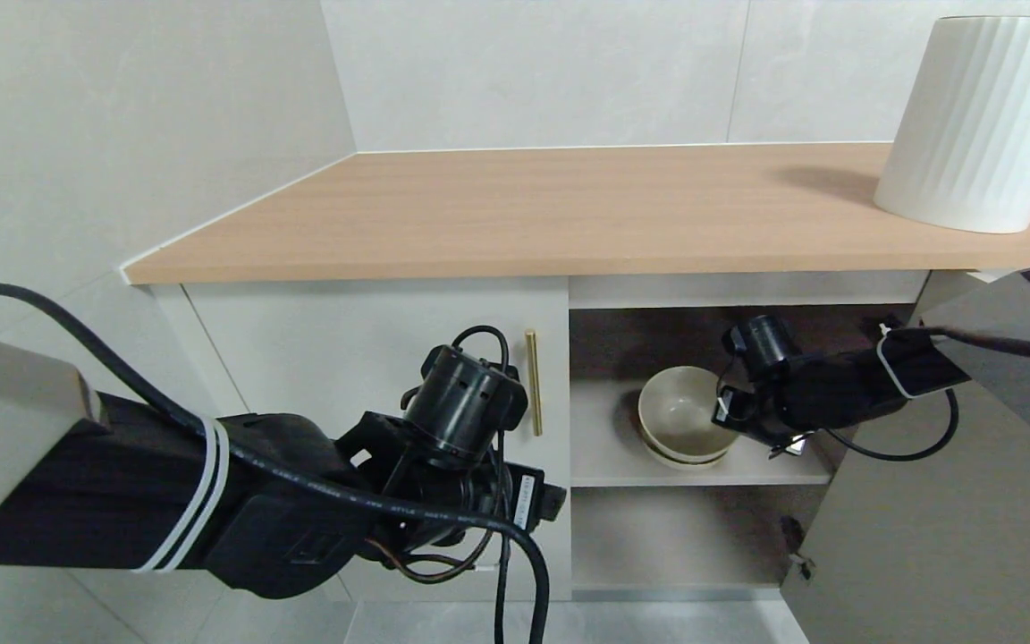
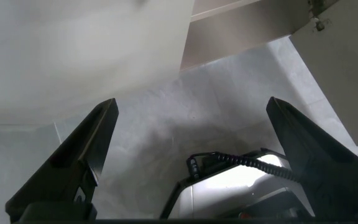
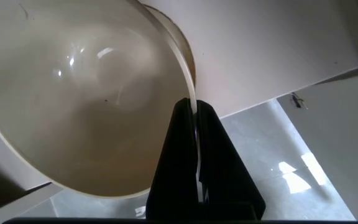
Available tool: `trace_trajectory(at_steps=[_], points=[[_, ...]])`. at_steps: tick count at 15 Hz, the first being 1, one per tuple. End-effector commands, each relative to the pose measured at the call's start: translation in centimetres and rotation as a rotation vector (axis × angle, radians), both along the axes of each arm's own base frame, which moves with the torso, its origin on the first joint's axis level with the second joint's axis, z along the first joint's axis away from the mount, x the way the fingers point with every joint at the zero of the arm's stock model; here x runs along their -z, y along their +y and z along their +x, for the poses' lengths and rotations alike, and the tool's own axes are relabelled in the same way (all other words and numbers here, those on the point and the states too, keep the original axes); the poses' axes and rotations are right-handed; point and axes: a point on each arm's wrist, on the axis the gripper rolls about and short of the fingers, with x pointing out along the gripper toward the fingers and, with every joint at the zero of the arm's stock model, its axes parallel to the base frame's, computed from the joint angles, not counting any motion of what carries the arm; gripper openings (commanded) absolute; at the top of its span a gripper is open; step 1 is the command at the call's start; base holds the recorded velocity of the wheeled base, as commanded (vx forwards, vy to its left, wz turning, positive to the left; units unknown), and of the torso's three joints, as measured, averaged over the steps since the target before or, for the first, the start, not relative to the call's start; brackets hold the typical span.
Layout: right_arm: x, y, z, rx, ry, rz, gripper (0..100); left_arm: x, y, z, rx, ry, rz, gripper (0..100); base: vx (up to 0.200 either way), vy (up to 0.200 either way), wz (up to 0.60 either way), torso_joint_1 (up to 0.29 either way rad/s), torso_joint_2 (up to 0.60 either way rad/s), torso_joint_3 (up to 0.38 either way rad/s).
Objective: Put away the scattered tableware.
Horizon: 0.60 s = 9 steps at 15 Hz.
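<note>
beige bowl (image 1: 680, 416) is sitting tilted inside the cupboard, seemingly on another dish (image 1: 687, 461) on the shelf (image 1: 604, 452); right jaws are pinching its rim. prob. glazed ceramic: stiff, slick, chippable, and heavyish for a one-sided rim hold, so likely tipping if the grip is loosening. left jaws are hanging spread and holding nothing, low before the closed door w/ brass handle (image 1: 532, 380). open door (image 1: 926, 519) is standing to the right. wood counter (image 1: 524, 206) above is carrying a white ribbed container (image 1: 980, 116).

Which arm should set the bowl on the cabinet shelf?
Right. The right gripper is shut on the bowl inside the cabinet, above the shelf; the left gripper hangs open outside, by the closed door.
</note>
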Motion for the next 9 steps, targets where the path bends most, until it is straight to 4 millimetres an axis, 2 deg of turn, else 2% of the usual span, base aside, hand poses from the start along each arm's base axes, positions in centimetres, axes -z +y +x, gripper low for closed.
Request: trace_trajectory(at_steps=[1,7,8,9], points=[[0.67,0.09,0.27,0.0,0.011,-0.003,0,-0.01,0.0,0.01,-0.001,0.0,-0.002,100,0.0,0.0,0.0,0.0,0.0,0.0],[1.09,0.22,0.68,0.002,0.01,-0.003,0,-0.01,0.04,0.04,-0.002,-0.001,-0.001,100,0.0,0.0,0.0,0.0,0.0,0.0],[1.18,0.25,0.78,0.001,0.011,-0.004,100,0.05,0.03,0.05,-0.002,0.002,0.001,100,0.0,0.0,0.0,0.0,0.0,0.0],[1.18,0.29,0.88,0.0,0.009,-0.003,100,0.05,0.03,0.05,-0.003,0.002,0.0,100,0.0,0.0,0.0,0.0,0.0,0.0]])
